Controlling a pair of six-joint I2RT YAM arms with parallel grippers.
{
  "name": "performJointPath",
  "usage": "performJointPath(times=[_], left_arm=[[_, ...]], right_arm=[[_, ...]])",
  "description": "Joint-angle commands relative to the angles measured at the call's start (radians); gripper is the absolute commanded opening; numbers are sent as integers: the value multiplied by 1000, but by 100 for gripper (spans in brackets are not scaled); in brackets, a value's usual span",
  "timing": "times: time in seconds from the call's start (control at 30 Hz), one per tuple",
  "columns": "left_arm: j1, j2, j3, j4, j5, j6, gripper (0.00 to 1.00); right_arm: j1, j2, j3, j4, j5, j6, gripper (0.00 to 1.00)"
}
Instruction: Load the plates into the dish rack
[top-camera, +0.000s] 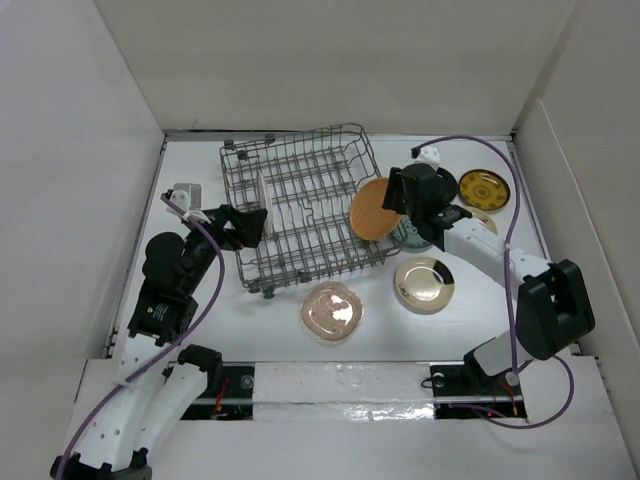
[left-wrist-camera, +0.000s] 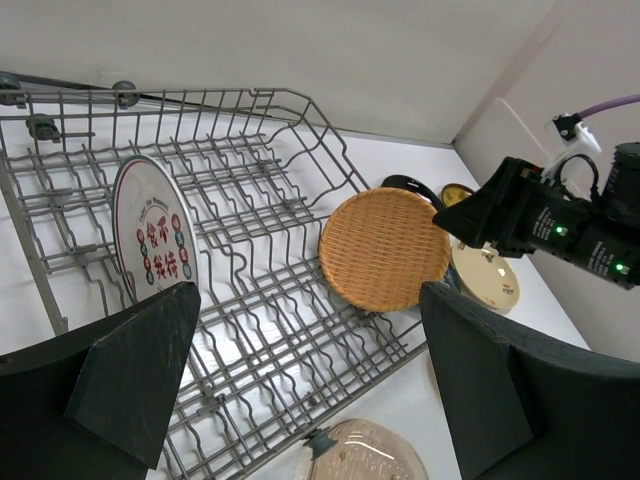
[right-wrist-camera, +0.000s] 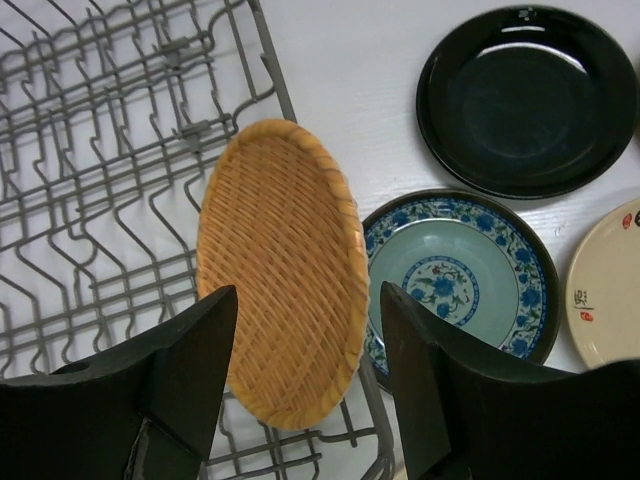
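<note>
Orange plate (right-wrist-camera: 280, 270) leans at dish rack (top-camera: 300, 215) rim, right gripper (right-wrist-camera: 305, 300) released around it; left gripper (left-wrist-camera: 310, 300) spread.

A white table (top-camera: 265, 335) forms the floor of a boxlike enclosure. A plain off-white back wall (top-camera: 340, 60) rises from the table's far edge, and a thin dark seam runs along the joint. Panels of the same pale board close the sides: the left panel (top-camera: 70, 180) stands along the left edge and the right panel (top-camera: 590, 170) along the right edge. A glossy white strip (top-camera: 340, 385) lies along the near edge and catches glare. The light is even and soft, casting only faint shadows.
</note>
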Motion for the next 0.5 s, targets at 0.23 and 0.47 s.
performJointPath(times=[0.23,0.47], left_arm=[[-4,5,-11,48,17,15,89],[-4,11,-11,49,16,15,89]], right_arm=[[-69,71,-29,67,-109,34,65],[-101,114,-45,145,-167,40,55]])
